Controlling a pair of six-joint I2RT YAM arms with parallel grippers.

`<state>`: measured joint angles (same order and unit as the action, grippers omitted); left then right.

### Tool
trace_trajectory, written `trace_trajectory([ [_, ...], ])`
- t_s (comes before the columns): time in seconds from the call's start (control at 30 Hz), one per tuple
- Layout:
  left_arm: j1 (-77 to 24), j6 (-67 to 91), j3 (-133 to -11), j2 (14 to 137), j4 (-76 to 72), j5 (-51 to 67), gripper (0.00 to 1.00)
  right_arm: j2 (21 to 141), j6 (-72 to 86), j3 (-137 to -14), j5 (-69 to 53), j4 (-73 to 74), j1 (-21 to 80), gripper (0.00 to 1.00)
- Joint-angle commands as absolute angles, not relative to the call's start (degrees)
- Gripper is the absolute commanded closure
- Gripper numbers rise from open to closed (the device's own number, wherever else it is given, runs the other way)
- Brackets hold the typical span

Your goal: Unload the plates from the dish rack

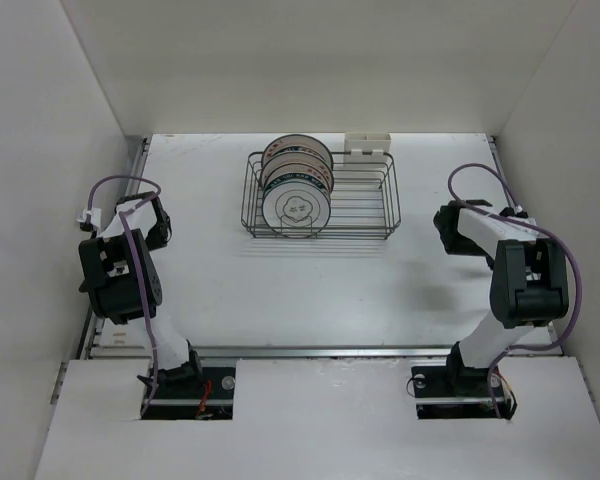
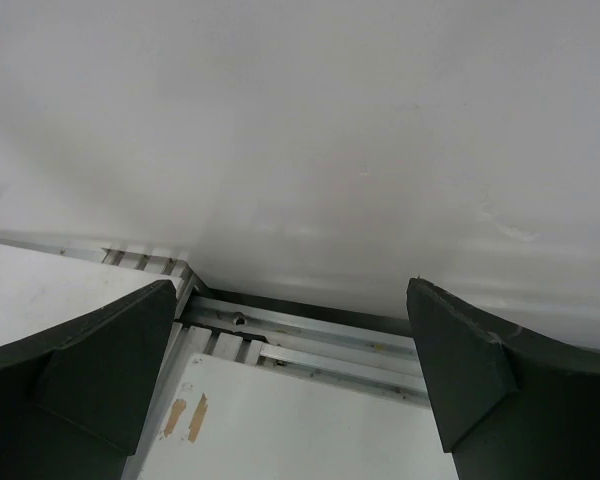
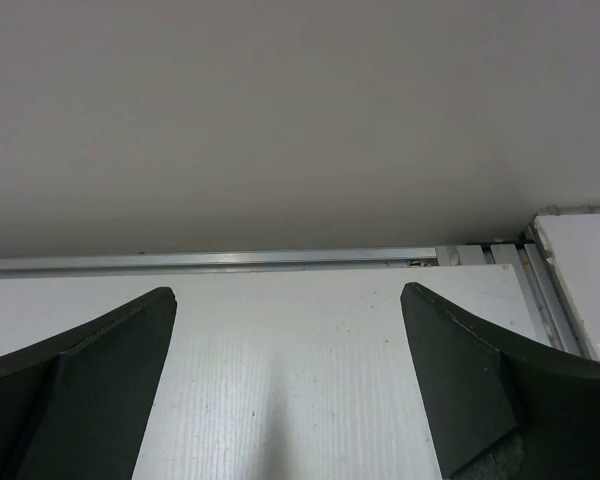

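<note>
The dish rack (image 1: 370, 205), a dark wire basket, stands at the back middle of the table. Several round white plates stand upright in its left half: a front one with a drawn centre (image 1: 296, 208), and more behind it with dark lettered rim bands (image 1: 300, 172), (image 1: 298, 150). A cream holder (image 1: 367, 145) sits on the rack's back right edge. My left gripper (image 1: 148, 222) is open and empty at the far left; the left wrist view (image 2: 290, 385) shows only wall and table edge. My right gripper (image 1: 450, 228) is open and empty at the right, over bare table in the right wrist view (image 3: 288, 385).
White walls enclose the table on the left, back and right. Metal rails (image 2: 310, 335) run along the table's edges. A raised white board (image 1: 310, 420) covers the near edge around the arm bases. The rack's right half holds no plates.
</note>
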<state>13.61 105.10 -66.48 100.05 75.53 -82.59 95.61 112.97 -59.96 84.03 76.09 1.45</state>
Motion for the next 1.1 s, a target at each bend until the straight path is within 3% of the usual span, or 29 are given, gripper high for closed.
trace_trajectory([
  [0.0,13.9,106.3,-68.1,98.3,90.8,-83.9,0.01,94.0,114.0,-62.3,91.6,79.3,1.1,0.0],
  [0.27,13.9,102.7,-68.9,97.7,90.8,-85.4,0.01,85.9,109.7,-63.1,93.4,79.3,2.8,0.0],
  [0.43,13.0,90.9,-74.0,96.3,90.8,-87.4,0.01,83.8,98.8,-73.1,95.4,79.3,8.7,0.0],
  [0.67,9.4,77.6,-81.2,87.2,90.8,-92.2,0.01,88.0,76.9,-93.1,88.3,79.3,21.1,0.0],
  [0.8,5.7,58.5,-94.8,85.2,88.7,-87.6,0.01,89.5,70.5,-102.8,87.2,79.3,29.7,0.0],
  [0.9,4.4,24.6,-98.9,80.4,70.3,-69.7,0.01,90.0,69.7,-109.8,86.4,79.3,34.7,0.0],
  [0.93,4.9,11.7,-98.9,74.3,62.9,-51.6,0.01,90.0,68.2,-112.3,85.6,78.5,36.3,0.0],
  [1.03,4.1,-1.2,-96.2,64.0,55.2,-26.5,0.01,90.0,58.3,-114.4,81.7,73.7,37.6,0.0],
  [1.07,4.1,-4.4,-96.2,59.2,54.4,-11.7,0.01,89.3,52.7,-114.4,79.7,70.3,37.6,0.0],
])
